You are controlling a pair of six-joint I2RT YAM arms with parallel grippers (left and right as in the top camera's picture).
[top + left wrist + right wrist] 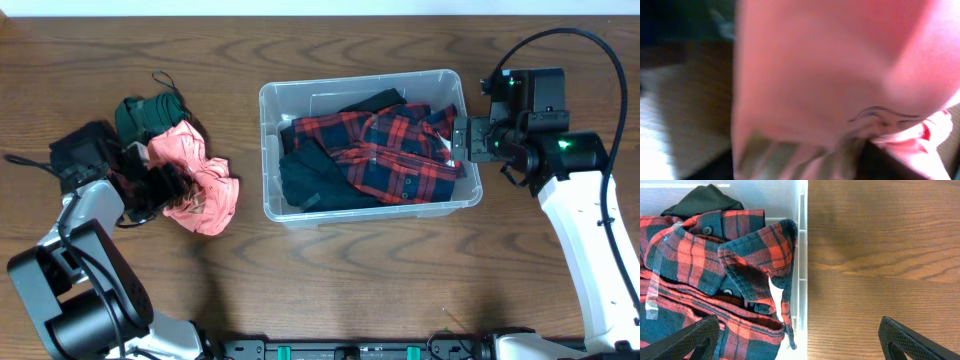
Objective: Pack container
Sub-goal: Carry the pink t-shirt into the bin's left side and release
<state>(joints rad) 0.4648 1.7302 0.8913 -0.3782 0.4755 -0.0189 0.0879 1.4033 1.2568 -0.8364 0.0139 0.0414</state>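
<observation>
On the wooden counter, right of centre, we see the clear plastic container. It holds a dark garment at its near left and a red-and-black plaid shirt across the rest. Well to its left lie a coral garment and, farther back, a dark green garment. Our right hand spreads wide astride the container's right wall, gripping nothing. Our left hand sits against the coral cloth, and it is partly open, though we cannot tell whether it is moving.

Your white-shelled right arm carried a black gripper, a green light and a looping black cable.
</observation>
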